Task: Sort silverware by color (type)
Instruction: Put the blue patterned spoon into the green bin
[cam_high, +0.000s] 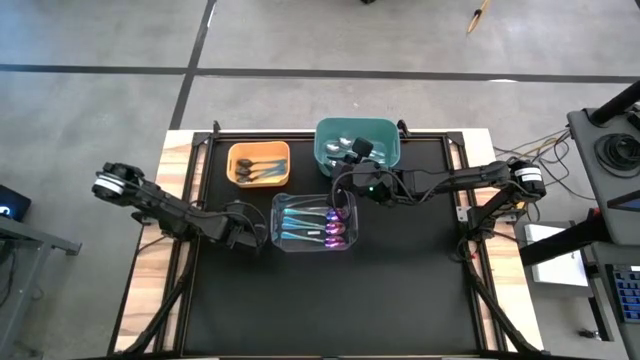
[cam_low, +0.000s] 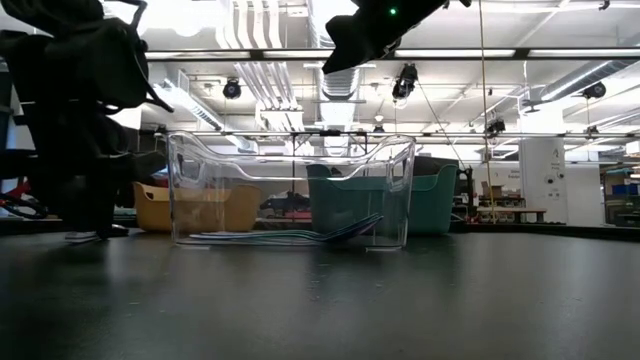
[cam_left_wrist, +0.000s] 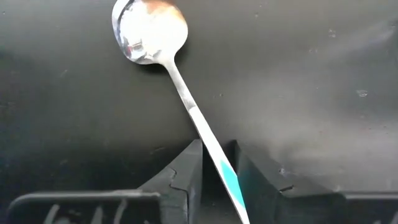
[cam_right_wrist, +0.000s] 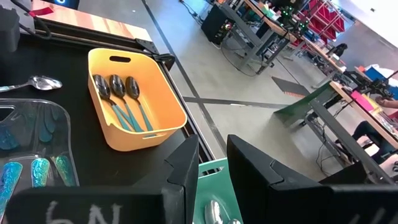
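Left gripper (cam_left_wrist: 214, 180): part open around a silver spoon's handle, down on the mat.
Right gripper (cam_right_wrist: 211, 165): narrow gap, nothing in it, above the teal bin (cam_high: 357, 145).

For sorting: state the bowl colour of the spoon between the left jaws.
Shiny silver bowl on the teal-handled metal spoon, clearest in the left wrist view.
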